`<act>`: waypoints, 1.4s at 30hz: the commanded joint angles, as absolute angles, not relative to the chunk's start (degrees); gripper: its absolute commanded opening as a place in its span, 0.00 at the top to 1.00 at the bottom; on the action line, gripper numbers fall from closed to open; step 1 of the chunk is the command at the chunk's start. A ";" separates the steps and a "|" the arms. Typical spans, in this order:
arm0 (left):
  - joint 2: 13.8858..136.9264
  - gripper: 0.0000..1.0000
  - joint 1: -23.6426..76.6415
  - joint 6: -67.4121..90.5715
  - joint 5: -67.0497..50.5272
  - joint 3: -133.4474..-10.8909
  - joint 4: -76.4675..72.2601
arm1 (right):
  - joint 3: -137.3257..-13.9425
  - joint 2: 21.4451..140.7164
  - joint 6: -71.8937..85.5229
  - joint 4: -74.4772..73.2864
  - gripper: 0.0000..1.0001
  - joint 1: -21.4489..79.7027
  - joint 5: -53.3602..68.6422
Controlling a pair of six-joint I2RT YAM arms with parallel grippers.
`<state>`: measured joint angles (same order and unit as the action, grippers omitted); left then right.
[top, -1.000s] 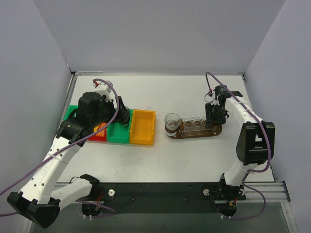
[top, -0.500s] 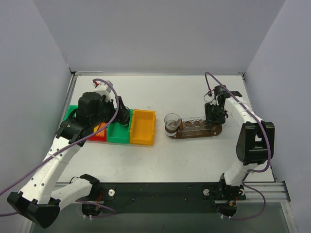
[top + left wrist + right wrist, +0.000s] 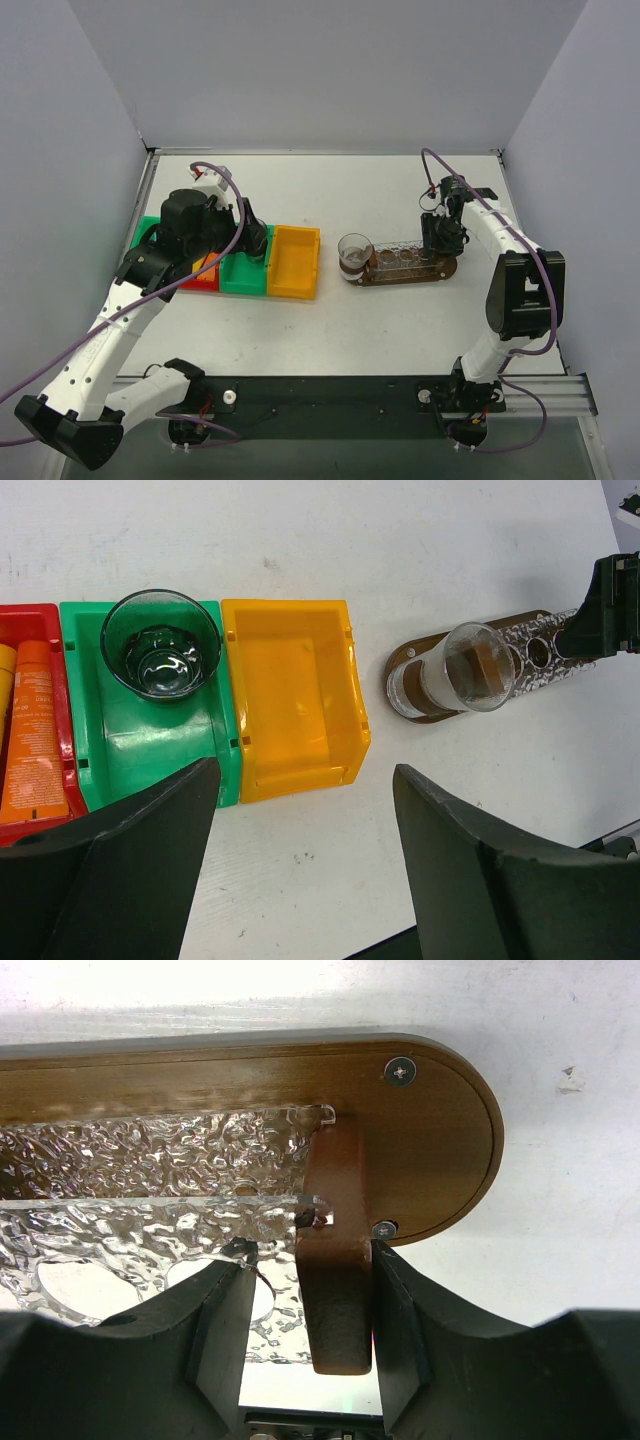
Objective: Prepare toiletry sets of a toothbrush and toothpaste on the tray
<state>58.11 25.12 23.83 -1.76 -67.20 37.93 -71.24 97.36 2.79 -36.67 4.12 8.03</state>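
**Two tubes, both in the red bin**

Left gripper [image 3: 300, 775], jaws wide apart, nothing held, over three bins. Red bin [image 3: 40, 615]: two toothpaste tubes [image 3: 35, 730]. Green bin [image 3: 140, 770]: one glass [image 3: 160, 645]. Yellow bin [image 3: 295, 700] alongside. Tray [image 3: 430, 1140] carries second glass [image 3: 470, 665]. Right gripper [image 3: 308, 1260] straddles its end post [image 3: 335, 1290]; clamped or not, cannot tell.

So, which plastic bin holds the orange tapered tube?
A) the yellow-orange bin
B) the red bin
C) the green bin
B: in the left wrist view the orange tapered tube lies inside the red plastic bin.
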 commanded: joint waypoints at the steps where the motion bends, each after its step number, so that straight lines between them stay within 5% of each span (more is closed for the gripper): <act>1: 58.01 0.20 24.70 24.26 -1.93 -67.85 35.51 | -70.84 98.70 3.78 -37.97 0.81 4.75 6.86; 23: 56.69 0.20 24.52 24.52 -1.93 -66.80 36.04 | -71.28 97.38 5.19 -37.27 0.52 4.75 7.03; 42: 56.51 0.20 24.52 24.52 -1.93 -66.53 36.12 | -71.98 94.66 5.89 -37.27 0.48 3.78 7.73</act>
